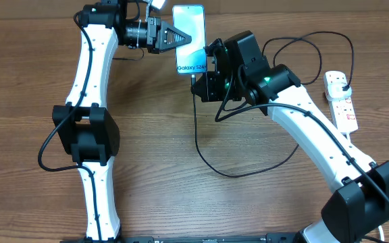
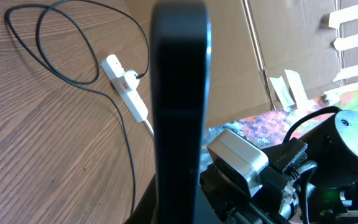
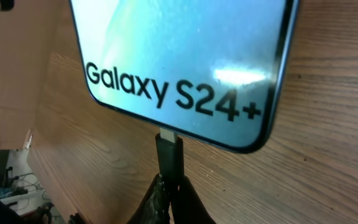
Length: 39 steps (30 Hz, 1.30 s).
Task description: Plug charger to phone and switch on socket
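Observation:
The phone [image 1: 189, 37] is held up at the table's far edge, its lit blue screen reading "Galaxy S24+", and my left gripper [image 1: 183, 38] is shut on its left side. The left wrist view shows the phone [image 2: 180, 106] edge-on as a dark bar. My right gripper [image 3: 171, 190] is shut on the charger's black connector [image 3: 168, 155], just below the phone's [image 3: 185, 56] bottom edge. The connector's silver tip meets that edge at the port. The black cable [image 1: 198, 128] loops across the table toward the white socket [image 1: 341, 100] at the right, where a white plug [image 1: 344, 84] sits.
The cable makes wide loops [image 1: 248, 169] on the wooden table under the right arm and behind it [image 1: 316, 40]. The socket [image 2: 125, 84] and cable loops also show in the left wrist view, with cardboard and clutter beyond the table edge [image 2: 291, 93].

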Motion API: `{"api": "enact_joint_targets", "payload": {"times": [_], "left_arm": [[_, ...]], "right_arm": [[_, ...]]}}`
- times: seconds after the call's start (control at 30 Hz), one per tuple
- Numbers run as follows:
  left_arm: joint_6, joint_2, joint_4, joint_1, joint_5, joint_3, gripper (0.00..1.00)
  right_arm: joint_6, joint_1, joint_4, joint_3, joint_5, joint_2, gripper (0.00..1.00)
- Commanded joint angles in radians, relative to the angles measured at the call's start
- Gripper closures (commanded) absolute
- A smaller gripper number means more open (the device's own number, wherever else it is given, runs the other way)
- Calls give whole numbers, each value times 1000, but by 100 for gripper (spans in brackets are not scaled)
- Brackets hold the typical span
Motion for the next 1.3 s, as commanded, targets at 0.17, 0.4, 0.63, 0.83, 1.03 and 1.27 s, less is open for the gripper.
{"api": "enact_joint_targets", "payload": {"times": [0.17, 0.4, 0.63, 0.83, 1.03, 1.27], "left_arm": [[31, -42, 3, 4, 79, 22, 96], [35, -42, 4, 5, 78, 21, 96], [42, -42, 18, 5, 74, 22, 96], [43, -42, 19, 5, 73, 22, 96], [43, -42, 18, 5, 74, 21, 96], [42, -42, 18, 5, 75, 21, 96]], "right_arm": [[18, 3, 18, 32, -8, -35, 96], [18, 3, 19, 32, -8, -35, 96], [18, 3, 13, 32, -8, -35, 96], [18, 3, 8, 32, -8, -35, 96], [18, 3, 19, 32, -8, -35, 96], [18, 2, 24, 32, -7, -35, 96]]}}
